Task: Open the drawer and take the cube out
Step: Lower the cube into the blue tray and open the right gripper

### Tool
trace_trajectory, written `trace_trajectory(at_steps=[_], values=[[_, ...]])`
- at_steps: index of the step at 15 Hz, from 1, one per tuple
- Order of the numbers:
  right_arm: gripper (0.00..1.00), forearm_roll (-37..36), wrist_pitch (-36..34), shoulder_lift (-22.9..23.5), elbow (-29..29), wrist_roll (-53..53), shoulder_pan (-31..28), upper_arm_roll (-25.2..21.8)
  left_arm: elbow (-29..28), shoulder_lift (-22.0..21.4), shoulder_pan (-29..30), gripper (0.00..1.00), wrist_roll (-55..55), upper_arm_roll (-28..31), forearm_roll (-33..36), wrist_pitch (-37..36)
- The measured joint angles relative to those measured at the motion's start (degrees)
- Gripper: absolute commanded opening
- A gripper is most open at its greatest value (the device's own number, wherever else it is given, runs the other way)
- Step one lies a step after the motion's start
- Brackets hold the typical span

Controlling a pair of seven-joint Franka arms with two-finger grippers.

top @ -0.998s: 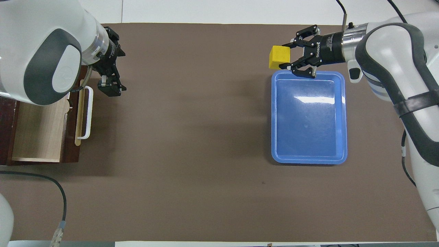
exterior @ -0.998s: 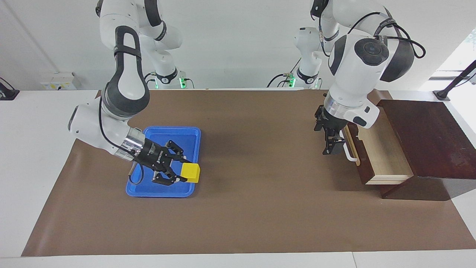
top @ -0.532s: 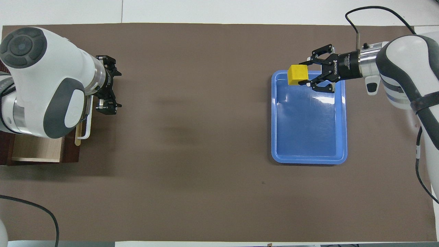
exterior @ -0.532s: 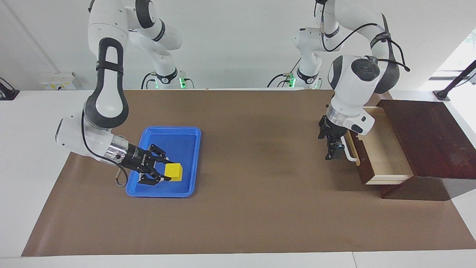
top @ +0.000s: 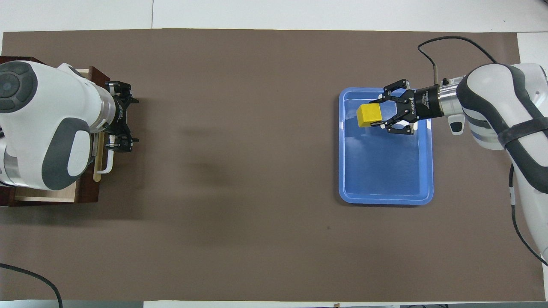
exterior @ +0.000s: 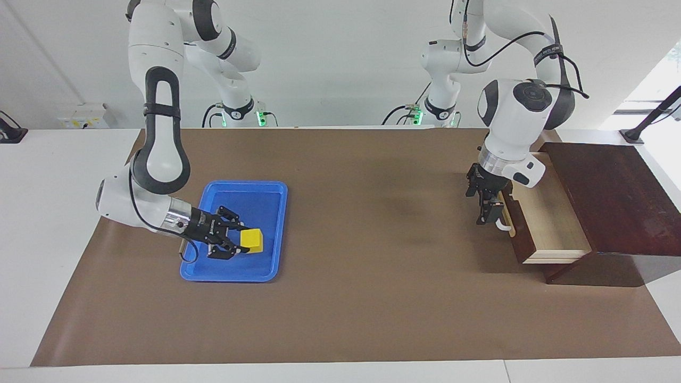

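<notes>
Yellow cube [exterior: 251, 240] [top: 369, 116] sits between the fingers of the right gripper [exterior: 238, 244] [top: 379, 113], which is closed on it from both sides; cube sticks out past the fingertips. Gripper slants down, low over the blue tray [exterior: 271, 202] [top: 387, 194], w/ the cube over the part of the tray farther from the robots. Can't tell if the cube's underside touches the tray floor. Tray is toward the right arm's end of the table, on the brown mat [exterior: 372, 298] [top: 239, 171].

Drawer [exterior: 553, 223] [top: 43, 194] is pulled out at the left arm's end, pale wood inside showing, white bar handle [exterior: 500, 226] [top: 110, 162] at its front. It juts from a dark reddish-brown cabinet [exterior: 617, 197]. Left gripper [exterior: 488, 211] [top: 120, 143] points down just in front of the handle, close beside it; fingers are wide open w/ nothing between them, contact w/ handle unclear. Cube and drawer are well apart.
</notes>
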Motion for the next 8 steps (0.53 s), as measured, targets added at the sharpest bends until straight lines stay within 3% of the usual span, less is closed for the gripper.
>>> trace_trajectory(at_steps=[8], values=[[0.0,1.62,5.19,1.65,-1.95,-0.01,1.65,0.51,-0.14,-0.01,4.42,1.0,5.3,0.13,0.0,0.03]])
